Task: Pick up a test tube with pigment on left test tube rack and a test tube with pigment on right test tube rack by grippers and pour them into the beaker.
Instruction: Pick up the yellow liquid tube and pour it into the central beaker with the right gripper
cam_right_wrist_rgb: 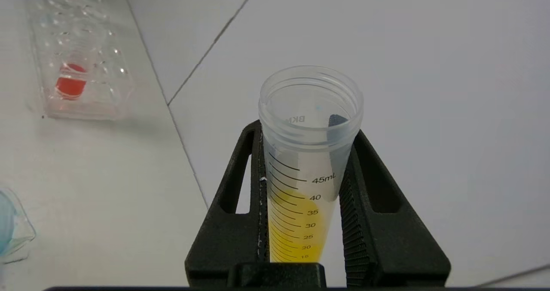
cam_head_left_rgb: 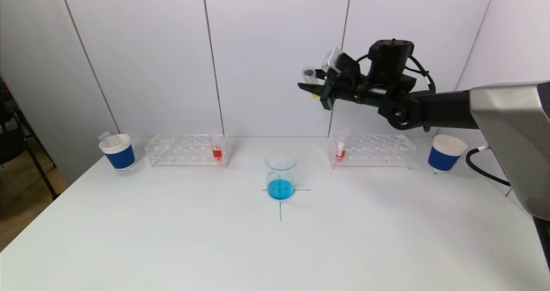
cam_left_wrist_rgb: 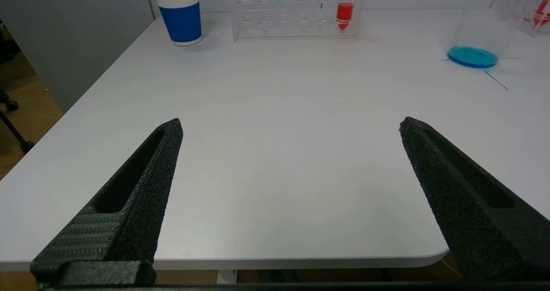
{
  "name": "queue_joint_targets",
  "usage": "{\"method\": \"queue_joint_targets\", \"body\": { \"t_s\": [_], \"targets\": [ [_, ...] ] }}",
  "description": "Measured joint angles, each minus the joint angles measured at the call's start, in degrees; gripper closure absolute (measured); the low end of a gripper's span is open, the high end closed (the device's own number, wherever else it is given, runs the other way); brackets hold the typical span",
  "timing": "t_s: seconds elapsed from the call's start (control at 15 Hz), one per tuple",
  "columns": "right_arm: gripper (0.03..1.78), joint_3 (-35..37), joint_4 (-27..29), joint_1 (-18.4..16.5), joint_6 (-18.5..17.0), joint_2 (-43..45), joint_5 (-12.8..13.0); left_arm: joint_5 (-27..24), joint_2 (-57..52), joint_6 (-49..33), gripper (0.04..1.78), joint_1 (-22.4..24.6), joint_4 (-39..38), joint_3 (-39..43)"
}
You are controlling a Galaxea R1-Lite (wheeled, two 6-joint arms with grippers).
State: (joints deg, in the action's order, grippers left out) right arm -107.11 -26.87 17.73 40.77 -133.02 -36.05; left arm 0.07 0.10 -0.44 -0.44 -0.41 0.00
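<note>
We held the yellow-pigment test tube (cam_right_wrist_rgb: 310,162) clamped between our right gripper (cam_head_left_rgb: 310,90) jaws, unpoured; the beaker (cam_head_left_rgb: 281,175) below held blue. Our left gripper (cam_left_wrist_rgb: 290,127) stood wide open, empty.

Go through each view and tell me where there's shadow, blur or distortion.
Head view: soft shadow beside the beaker, even light. Left wrist view: open left gripper looms large, table edges bend. Right wrist view: yellow tube sharp, rack behind softer.
</note>
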Motion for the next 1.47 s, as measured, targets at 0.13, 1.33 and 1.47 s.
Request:
{"method": "queue_joint_targets", "body": {
  "t_s": [0.13,1.33,1.47],
  "targets": [
    [1.29,0.2,-0.1,1.3,3.2,-1.0,-0.6,0.0,0.0,0.0,0.06,0.0,0.0,0.0],
    [1.29,9.1,-13.0,5.4,27.1,-5.3,-3.8,0.0,0.0,0.0,0.06,0.0,0.0,0.0],
    [1.29,9.8,-13.0,5.4,29.0,-5.0,-3.9,0.0,0.0,0.0,0.06,0.0,0.0,0.0]
  ]
}}
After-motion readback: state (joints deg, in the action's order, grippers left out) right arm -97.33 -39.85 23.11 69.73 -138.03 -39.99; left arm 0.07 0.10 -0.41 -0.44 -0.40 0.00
